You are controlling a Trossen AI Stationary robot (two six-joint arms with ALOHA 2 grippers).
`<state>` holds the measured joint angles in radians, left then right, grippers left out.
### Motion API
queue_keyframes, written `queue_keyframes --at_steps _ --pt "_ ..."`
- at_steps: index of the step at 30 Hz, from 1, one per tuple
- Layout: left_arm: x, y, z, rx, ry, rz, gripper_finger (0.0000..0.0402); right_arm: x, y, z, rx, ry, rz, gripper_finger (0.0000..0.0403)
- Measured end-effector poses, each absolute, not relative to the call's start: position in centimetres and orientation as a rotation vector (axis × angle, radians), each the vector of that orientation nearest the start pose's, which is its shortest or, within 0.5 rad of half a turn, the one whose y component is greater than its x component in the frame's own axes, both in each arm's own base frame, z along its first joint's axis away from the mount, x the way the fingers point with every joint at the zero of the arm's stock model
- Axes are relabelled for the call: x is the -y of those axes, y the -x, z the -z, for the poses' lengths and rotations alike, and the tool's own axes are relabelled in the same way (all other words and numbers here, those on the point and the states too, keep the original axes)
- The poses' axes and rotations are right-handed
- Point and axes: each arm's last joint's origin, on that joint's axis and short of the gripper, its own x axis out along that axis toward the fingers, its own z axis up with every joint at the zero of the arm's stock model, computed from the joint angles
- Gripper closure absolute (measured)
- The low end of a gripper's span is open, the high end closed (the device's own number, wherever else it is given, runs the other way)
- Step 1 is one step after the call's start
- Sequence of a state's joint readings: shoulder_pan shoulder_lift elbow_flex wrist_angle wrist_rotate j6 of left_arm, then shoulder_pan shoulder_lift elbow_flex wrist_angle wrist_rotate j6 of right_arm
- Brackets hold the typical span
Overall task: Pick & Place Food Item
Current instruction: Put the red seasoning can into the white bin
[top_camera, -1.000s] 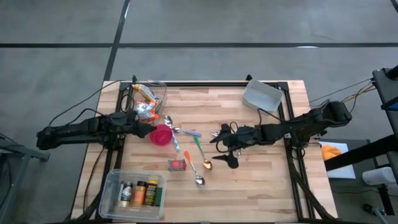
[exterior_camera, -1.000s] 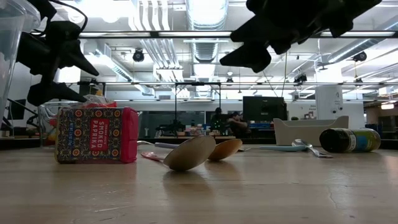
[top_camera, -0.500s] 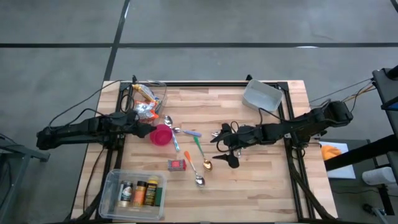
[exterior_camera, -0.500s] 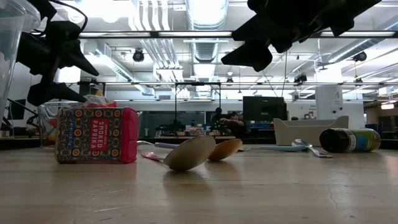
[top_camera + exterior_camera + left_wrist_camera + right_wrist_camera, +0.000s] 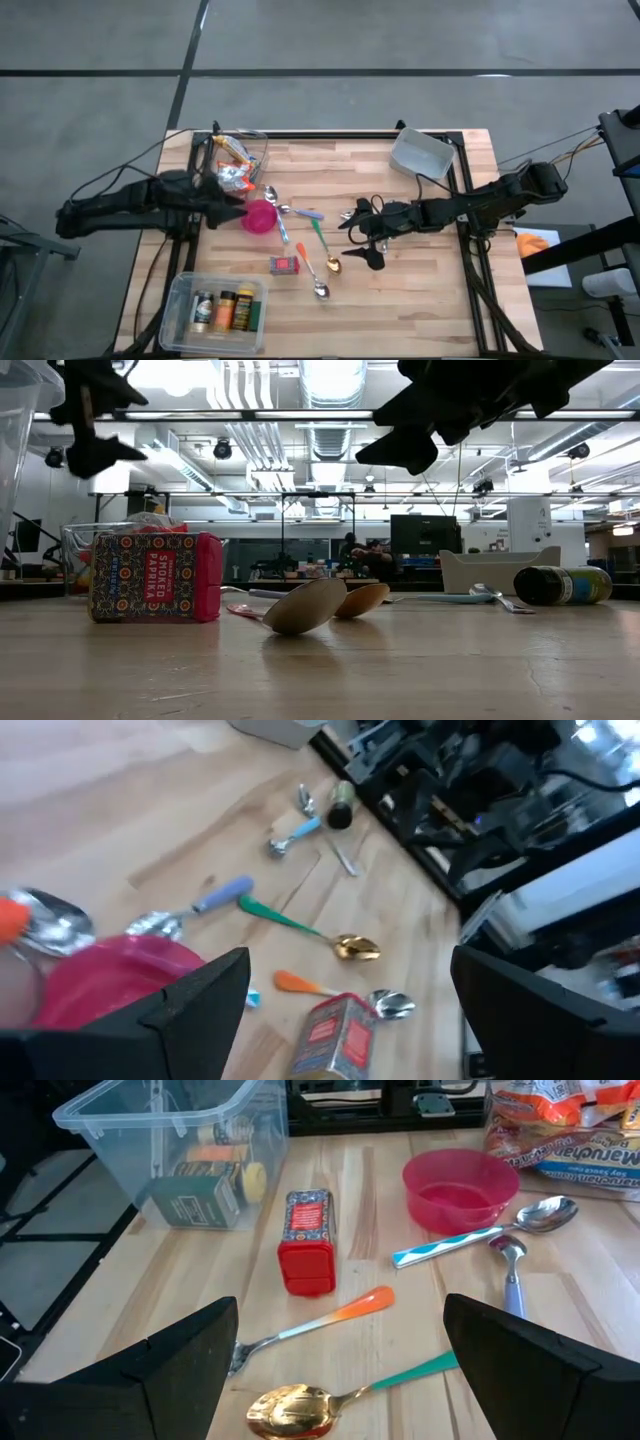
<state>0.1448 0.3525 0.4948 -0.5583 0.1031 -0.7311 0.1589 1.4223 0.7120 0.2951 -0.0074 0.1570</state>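
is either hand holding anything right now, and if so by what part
Nothing is held. The left hand is open above the pink bowl; the right hand hangs open over the table, empty.

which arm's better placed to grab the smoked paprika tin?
Probably right. Right gripper hovers open above mid-table, facing the paprika tin with two spoons between. Left gripper, also open, sits at the left edge by the pink bowl.

The table holds 1 pink bowl point(image 5: 260, 216), 1 paprika tin point(image 5: 285, 265), 2 clear bins point(image 5: 215, 308) and 6 utensils point(image 5: 326, 250).
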Motion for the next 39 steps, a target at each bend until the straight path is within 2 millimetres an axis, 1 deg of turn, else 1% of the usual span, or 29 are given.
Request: queue_keyframes --at_steps 3,6,9,12,16,20,26,34,37,39 --pt "-1.2 -9.6 -27.0 -0.430 0.711 -0.221 0.0055 -4.7 -29.1 -21.1 -0.427 -0.123 -0.131 0.0051" --pt "-1.3 -10.3 -28.7 -0.508 0.643 -0.234 0.0055 -4.7 -29.1 -21.1 -0.426 -0.123 -0.131 0.0051" --pt "-1.4 -11.5 -29.9 -0.589 0.574 -0.230 0.0055 -4.7 -29.1 -21.1 -0.427 -0.123 -0.131 0.0051" --pt "-1.5 -13.1 -30.5 -0.648 0.508 -0.211 0.0055 -4.7 -29.1 -21.1 -0.427 -0.123 -0.131 0.0051" --pt "-1.1 -15.1 -30.9 -0.704 0.468 -0.172 0.0055 -4.7 -29.1 -21.1 -0.427 -0.123 -0.130 0.0051" --pt "-0.1 -16.4 -30.5 -0.762 0.394 -0.119 0.0055 -4.7 -29.1 -21.1 -0.427 -0.123 -0.130 0.0051" --pt "1.9 -17.3 -29.4 -0.843 0.309 -0.126 0.0055 -4.7 -29.1 -21.1 -0.427 -0.123 -0.130 0.0051" --pt "4.7 -18.2 -29.8 -0.827 0.202 -0.133 0.0055 -4.7 -29.1 -21.1 -0.427 -0.123 -0.130 0.0051" --pt "5.7 -19.1 -30.0 -0.806 0.176 -0.103 0.0055 -4.7 -29.1 -21.1 -0.426 -0.123 -0.130 0.0051" --pt "6.4 -19.8 -29.7 -0.834 0.123 -0.080 0.0055 -4.7 -29.1 -21.1 -0.426 -0.123 -0.130 0.0051"
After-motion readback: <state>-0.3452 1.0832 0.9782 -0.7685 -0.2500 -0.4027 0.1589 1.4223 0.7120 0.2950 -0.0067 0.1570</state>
